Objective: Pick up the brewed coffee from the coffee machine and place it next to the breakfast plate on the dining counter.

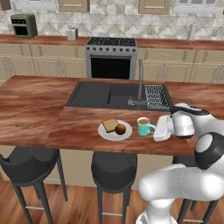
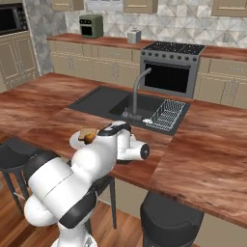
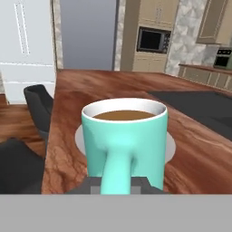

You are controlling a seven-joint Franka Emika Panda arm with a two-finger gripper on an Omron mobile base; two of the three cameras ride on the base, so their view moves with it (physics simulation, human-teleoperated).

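The brewed coffee (image 1: 143,126) is a teal mug with light brown coffee at the top. It sits low on the dining counter (image 1: 74,129), just right of the breakfast plate (image 1: 114,130), which carries toast and a small brown item. My gripper (image 1: 153,128) comes in from the right and is shut on the mug's handle. In the hand view the brewed coffee (image 3: 124,136) is close up. Its handle runs down between the fingertips (image 3: 92,185) of my gripper (image 3: 117,183), and the breakfast plate (image 3: 170,147) edges out behind it. My arm hides the mug in the right base view. The coffee machine is out of view.
A dark sink (image 1: 98,94) with a faucet (image 1: 140,81) and a dish rack (image 1: 156,96) lies behind the plate. Black stools (image 1: 113,168) stand under the counter's near edge. A stove (image 1: 111,57) and an olive toaster oven (image 1: 23,25) sit along the back wall.
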